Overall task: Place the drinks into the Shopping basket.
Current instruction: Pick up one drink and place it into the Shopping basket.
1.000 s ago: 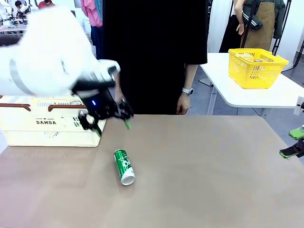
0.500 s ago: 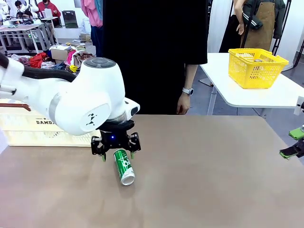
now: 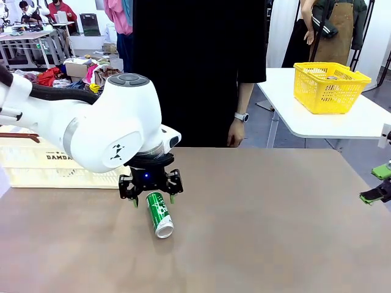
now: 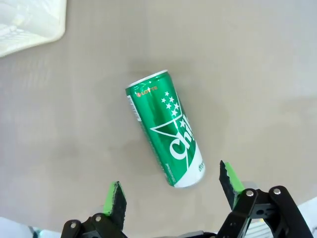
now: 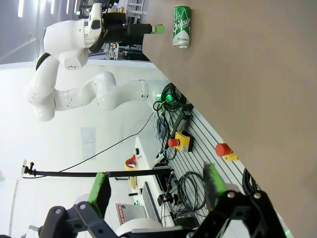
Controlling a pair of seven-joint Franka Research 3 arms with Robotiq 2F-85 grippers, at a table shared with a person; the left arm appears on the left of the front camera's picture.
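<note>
The green can lies on its side on the table, below the wide-spread left gripper.

Can: glossy painted metal, green body with a bare silver end. Table: smooth, matt brown top. Crate: cream plastic with a dull sheen. Arm shell: smooth, glossy white plastic. Finger pads: green, rubbery-looking, ridged. Far basket: yellow plastic mesh.
</note>
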